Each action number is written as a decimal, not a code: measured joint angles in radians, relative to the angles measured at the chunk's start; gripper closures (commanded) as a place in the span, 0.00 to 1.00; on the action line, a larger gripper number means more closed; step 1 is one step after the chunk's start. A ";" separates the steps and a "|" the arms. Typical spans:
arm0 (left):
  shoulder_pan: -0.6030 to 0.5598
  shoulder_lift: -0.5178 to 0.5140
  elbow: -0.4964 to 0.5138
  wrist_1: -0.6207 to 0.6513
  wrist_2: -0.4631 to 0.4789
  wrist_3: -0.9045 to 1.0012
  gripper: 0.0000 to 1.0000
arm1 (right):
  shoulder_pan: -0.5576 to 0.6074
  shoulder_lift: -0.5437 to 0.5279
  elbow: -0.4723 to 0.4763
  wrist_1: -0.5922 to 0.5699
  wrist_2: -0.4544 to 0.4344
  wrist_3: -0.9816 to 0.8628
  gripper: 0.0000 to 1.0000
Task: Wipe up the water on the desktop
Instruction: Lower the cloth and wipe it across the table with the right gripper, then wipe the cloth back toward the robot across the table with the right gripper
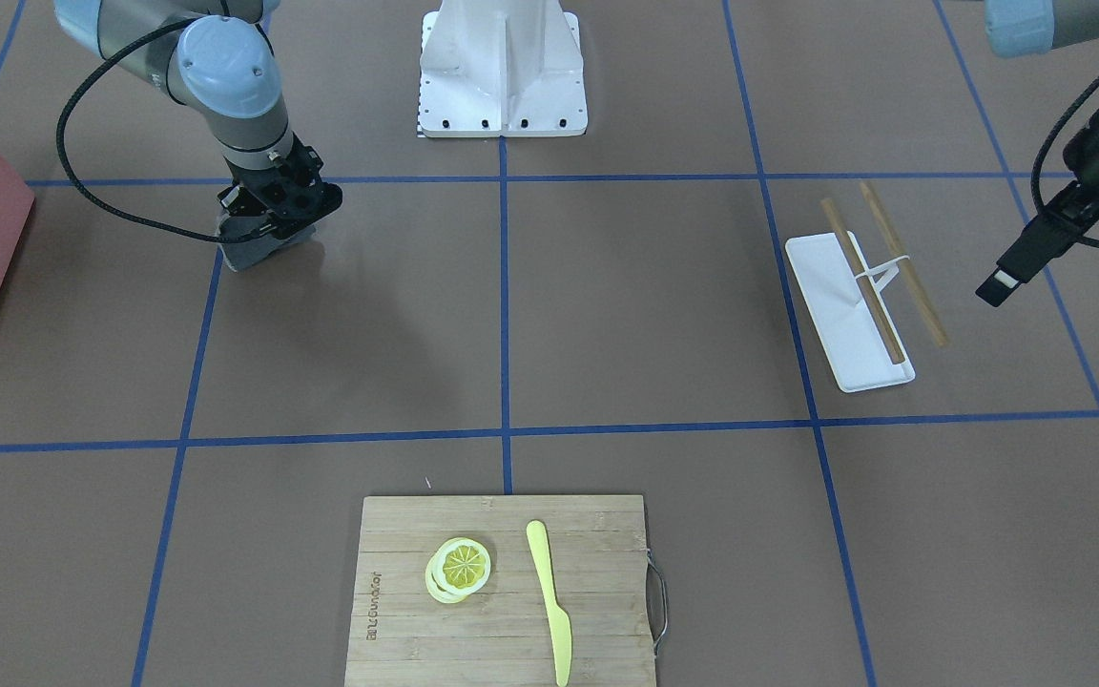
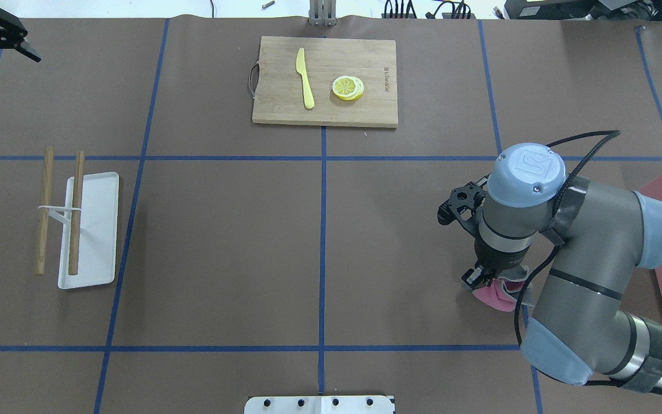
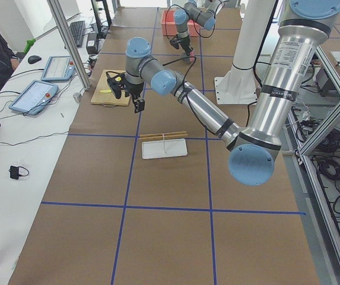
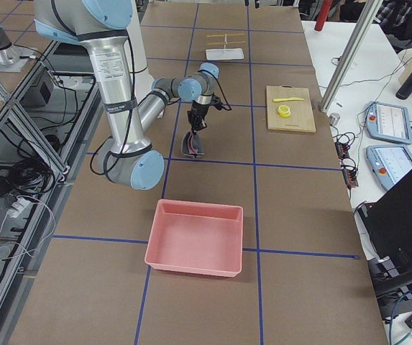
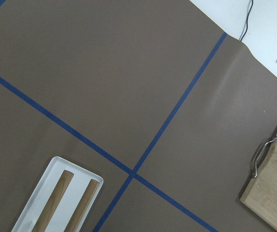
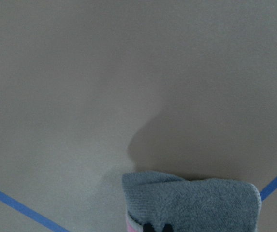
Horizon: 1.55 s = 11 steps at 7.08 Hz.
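Brown table (image 1: pixel 607 305) meets a cloth (image 2: pixel 499 296) pinched by the right claw (image 1: pixel 259 235), held low for wiping; left claw (image 2: pixel 14 77) hangs spread, aside.

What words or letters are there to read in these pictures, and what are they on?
"UR": on the round light-blue cap of the right arm's joint, in the overhead view.
Dark brand mark along one edge of the light bamboo cutting board: too small to read.
No writing shows on the grey-and-pink cloth or the matte brown desktop.
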 measured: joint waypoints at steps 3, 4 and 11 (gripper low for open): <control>0.001 -0.003 0.000 0.002 0.001 0.003 0.02 | 0.120 0.002 -0.110 0.041 -0.009 -0.092 1.00; 0.002 -0.003 -0.001 0.004 0.001 0.003 0.02 | 0.172 0.003 -0.168 0.078 -0.006 -0.130 1.00; 0.002 0.002 0.014 0.005 0.004 0.003 0.02 | 0.427 0.096 -0.419 0.127 0.006 -0.332 1.00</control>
